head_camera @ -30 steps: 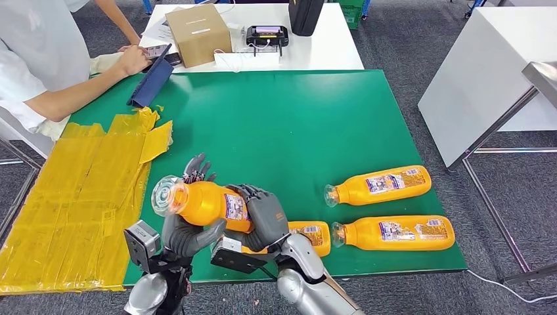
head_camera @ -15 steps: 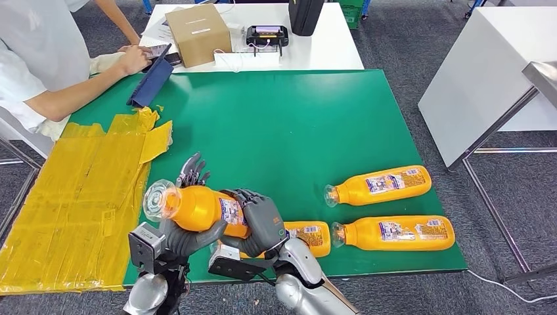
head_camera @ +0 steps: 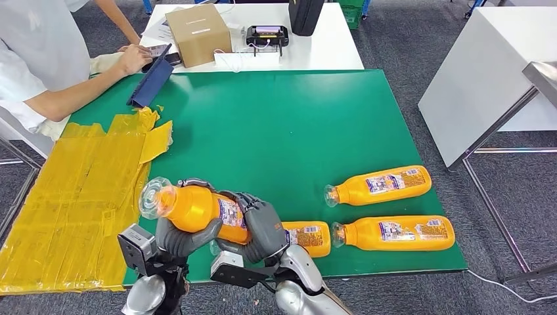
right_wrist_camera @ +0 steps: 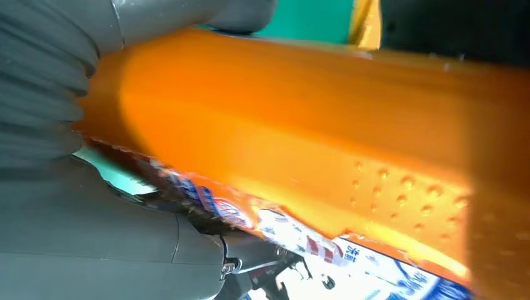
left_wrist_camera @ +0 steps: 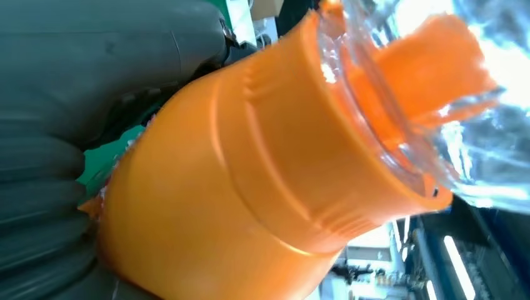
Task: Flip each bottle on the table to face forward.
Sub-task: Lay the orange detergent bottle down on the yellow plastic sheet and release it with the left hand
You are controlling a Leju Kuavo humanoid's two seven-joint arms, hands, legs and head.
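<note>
Up off the green mat [head_camera: 289, 125], near its front left edge, both hands grasp one orange bottle [head_camera: 197, 207]. It is tilted with its clear cap [head_camera: 150, 197] raised and pointing left and its label [head_camera: 231, 213] turned upward. The left hand [head_camera: 180, 236] cradles the neck end from below, fingers wrapped round the orange body; the left wrist view shows that hand [left_wrist_camera: 56, 144] pressed against the shoulder of the bottle [left_wrist_camera: 250, 169] just behind the cap [left_wrist_camera: 462, 94]. The right hand [head_camera: 263, 223] clasps the base end, fingers curled over it, and its wrist view shows the bottle [right_wrist_camera: 300, 131] lying against the hand [right_wrist_camera: 62, 206]. Three more bottles lie flat on the mat: a partly hidden one [head_camera: 309, 236] just right of the right hand, a second [head_camera: 394, 233] beside it, and a third [head_camera: 381, 185] behind those two. At the far left a person's arm [head_camera: 79, 92] rests by a tablet [head_camera: 151, 79].
</note>
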